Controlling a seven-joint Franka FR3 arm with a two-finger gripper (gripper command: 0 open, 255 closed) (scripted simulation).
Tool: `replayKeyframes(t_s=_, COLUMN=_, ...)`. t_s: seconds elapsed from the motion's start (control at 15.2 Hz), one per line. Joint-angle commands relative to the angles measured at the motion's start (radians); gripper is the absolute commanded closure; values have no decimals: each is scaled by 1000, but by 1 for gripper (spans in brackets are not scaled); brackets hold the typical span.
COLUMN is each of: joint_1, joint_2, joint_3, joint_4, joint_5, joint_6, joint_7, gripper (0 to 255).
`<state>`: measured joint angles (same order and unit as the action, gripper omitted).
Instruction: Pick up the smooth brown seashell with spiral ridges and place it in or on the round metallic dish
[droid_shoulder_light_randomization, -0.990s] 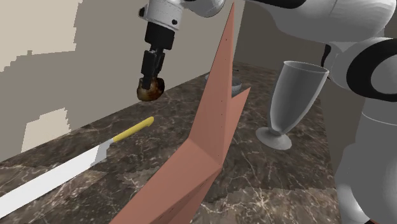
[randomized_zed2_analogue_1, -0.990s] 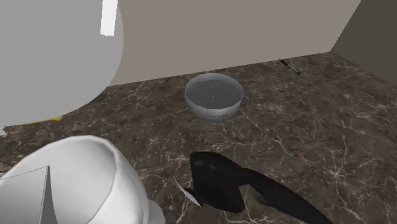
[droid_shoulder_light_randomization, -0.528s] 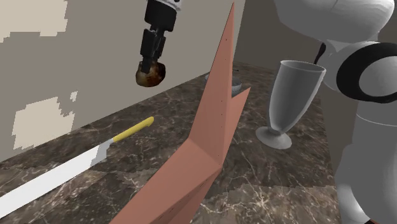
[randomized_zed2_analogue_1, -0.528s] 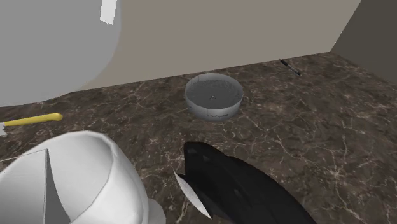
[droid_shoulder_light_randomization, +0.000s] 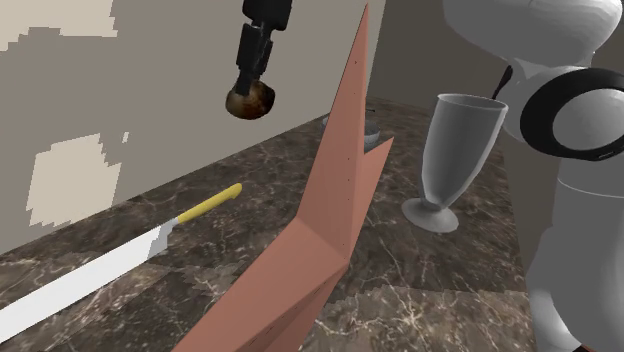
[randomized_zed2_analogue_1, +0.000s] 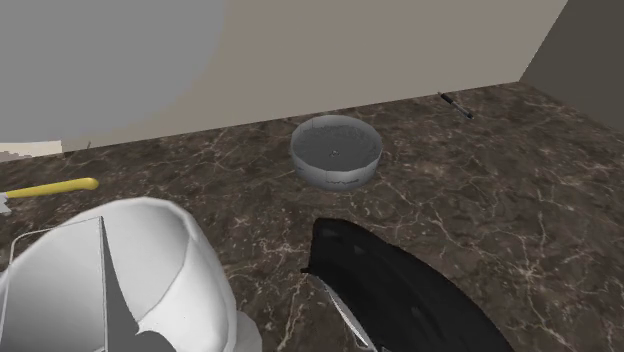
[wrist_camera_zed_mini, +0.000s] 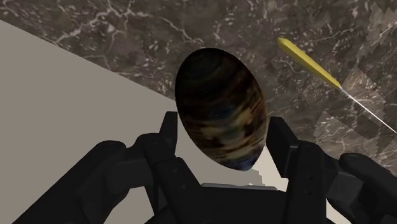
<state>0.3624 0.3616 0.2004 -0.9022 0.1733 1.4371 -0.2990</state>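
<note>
The dark marbled desk (droid_shoulder_light_randomization: 440, 275) runs along a plain beige wall. The white arm (droid_shoulder_light_randomization: 585, 190) rises from the shoulder view's right and reaches up and to the left. A tall salmon-coloured angular slab (droid_shoulder_light_randomization: 325, 235) stands close to that camera and cuts off part of the desk behind it. To its right stands a grey goblet (droid_shoulder_light_randomization: 458, 150). To its left lies a knife (droid_shoulder_light_randomization: 120, 258) with a white blade and a yellow handle.

The round grey dish (randomized_zed2_analogue_1: 332, 176) sits upright and empty near the wall in the second exterior view, well apart from the knife handle. The seashell (droid_shoulder_light_randomization: 250, 99), brown and mottled, hangs high above the desk at the tip of the gripper (droid_shoulder_light_randomization: 251, 88).

In the wrist view the black fingers (wrist_camera_zed_mini: 284, 145) clasp the shell's flanks, with its rounded end jutting out beyond them.

The lift looks done and the carry is the step in hand. The next move likely calls for travelling over to the dish, centring above its bowl, lowering and then letting go.

The shoulder view gives the shell's height, the second exterior view the dish's place, and the wrist view the grip itself.
</note>
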Motion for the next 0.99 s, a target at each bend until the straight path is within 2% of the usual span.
replayKeyframes(t_s=0.0, joint_1=-38, joint_2=-30, joint_3=-10, joint_4=-63, joint_5=19, joint_6=4, joint_7=-42, gripper=255)
replayKeyframes(t_s=0.4, joint_1=-149, joint_2=-140, joint_3=-54, joint_4=-207, joint_5=67, joint_6=5, joint_7=-182, gripper=255)
replayKeyframes(t_s=0.92, joint_1=-275, joint_2=-197, joint_3=-128, joint_4=-265, joint_5=106, joint_6=-45, joint_7=-365, gripper=255)
